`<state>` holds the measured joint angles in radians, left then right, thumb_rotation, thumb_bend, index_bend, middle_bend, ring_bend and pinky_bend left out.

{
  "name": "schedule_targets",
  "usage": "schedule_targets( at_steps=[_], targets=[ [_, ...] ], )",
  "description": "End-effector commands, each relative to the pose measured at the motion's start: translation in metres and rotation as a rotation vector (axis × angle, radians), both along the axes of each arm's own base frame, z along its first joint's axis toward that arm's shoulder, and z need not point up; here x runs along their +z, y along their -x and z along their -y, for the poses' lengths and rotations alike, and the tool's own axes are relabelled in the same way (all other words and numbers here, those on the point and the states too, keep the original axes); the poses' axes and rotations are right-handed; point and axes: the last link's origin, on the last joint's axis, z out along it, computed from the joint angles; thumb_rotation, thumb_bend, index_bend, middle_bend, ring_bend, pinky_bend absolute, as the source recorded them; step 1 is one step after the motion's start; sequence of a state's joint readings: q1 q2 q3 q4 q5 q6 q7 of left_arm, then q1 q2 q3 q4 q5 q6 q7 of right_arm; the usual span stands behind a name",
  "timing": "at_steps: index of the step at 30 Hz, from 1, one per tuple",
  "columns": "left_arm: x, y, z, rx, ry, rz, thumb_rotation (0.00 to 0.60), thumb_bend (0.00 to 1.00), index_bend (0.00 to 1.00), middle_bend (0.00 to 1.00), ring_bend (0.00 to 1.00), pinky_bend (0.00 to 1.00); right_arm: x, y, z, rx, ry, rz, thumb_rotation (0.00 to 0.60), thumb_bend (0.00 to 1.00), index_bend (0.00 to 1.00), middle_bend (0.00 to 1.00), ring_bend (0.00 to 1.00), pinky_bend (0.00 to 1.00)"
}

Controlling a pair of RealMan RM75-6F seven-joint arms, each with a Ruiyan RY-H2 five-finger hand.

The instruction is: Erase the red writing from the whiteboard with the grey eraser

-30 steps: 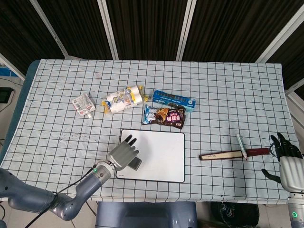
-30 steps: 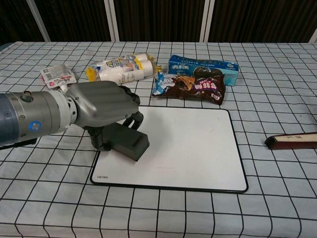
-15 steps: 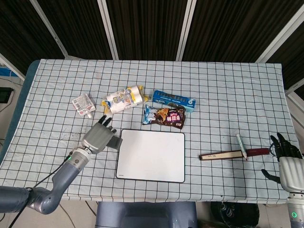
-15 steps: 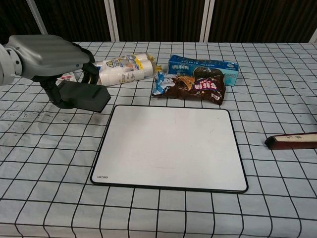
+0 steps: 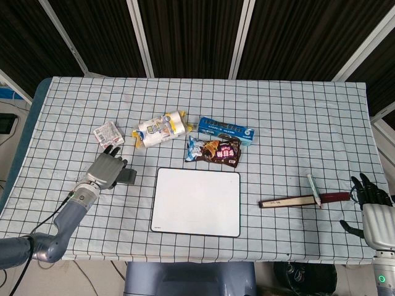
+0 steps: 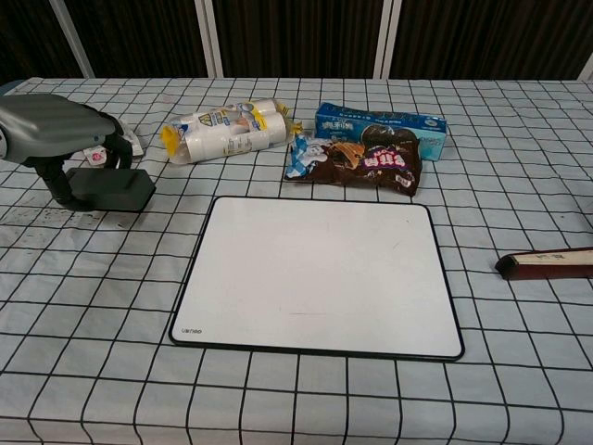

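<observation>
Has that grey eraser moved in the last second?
Yes. The grey eraser, gripped by the left hand, has gone from on the whiteboard to the tablecloth left of it.

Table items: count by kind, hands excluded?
Snack packs: 4
Whiteboard: 1
Eraser: 1
Pen: 1
Dark stick-like item: 1
Total: 8

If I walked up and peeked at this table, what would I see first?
First you'd see the big white whiteboard in the middle of the checked tablecloth, wiped clean with no red writing. Left of it, a grey robot hand holds the dark eraser down on the cloth. Behind the board lie bright snack packets.
</observation>
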<state>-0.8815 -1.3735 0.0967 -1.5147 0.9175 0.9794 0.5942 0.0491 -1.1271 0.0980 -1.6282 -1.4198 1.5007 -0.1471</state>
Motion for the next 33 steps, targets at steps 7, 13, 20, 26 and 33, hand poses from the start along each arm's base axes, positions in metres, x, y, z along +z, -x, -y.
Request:
schedule_targets(
  at_steps=[7, 13, 20, 26, 33],
  targets=[
    [-0.012, 0.01, 0.0, 0.009, 0.024, -0.007, 0.6, 0.14, 0.15, 0.2, 0.03, 0.11, 0.001, 0.0, 0.0, 0.002, 0.004, 0.001, 0.6, 0.05, 0.0, 0.02, 0.13, 0.19],
    [-0.006, 0.006, 0.006, -0.011, 0.03, -0.041, 0.6, 0.1, 0.05, 0.08, 0.0, 0.11, 0.001, 0.0, 0.0, 0.004, 0.004, 0.001, 0.6, 0.05, 0.0, 0.02, 0.13, 0.19],
    [0.036, -0.024, 0.031, -0.086, -0.059, 0.035, 0.6, 0.1, 0.04, 0.08, 0.0, 0.11, 0.001, 0.0, 0.0, 0.005, 0.005, 0.003, 0.6, 0.05, 0.0, 0.02, 0.13, 0.19],
    [0.077, -0.02, 0.066, -0.069, -0.168, 0.066, 0.6, 0.1, 0.01, 0.06, 0.0, 0.1, 0.001, -0.001, 0.001, 0.008, 0.006, 0.002, 0.6, 0.06, 0.0, 0.02, 0.13, 0.19],
    [0.104, 0.006, 0.113, -0.04, -0.232, 0.143, 0.6, 0.1, 0.0, 0.01, 0.0, 0.1, 0.001, -0.002, 0.001, 0.017, 0.012, 0.001, 0.6, 0.05, 0.0, 0.02, 0.13, 0.19]
  ],
)
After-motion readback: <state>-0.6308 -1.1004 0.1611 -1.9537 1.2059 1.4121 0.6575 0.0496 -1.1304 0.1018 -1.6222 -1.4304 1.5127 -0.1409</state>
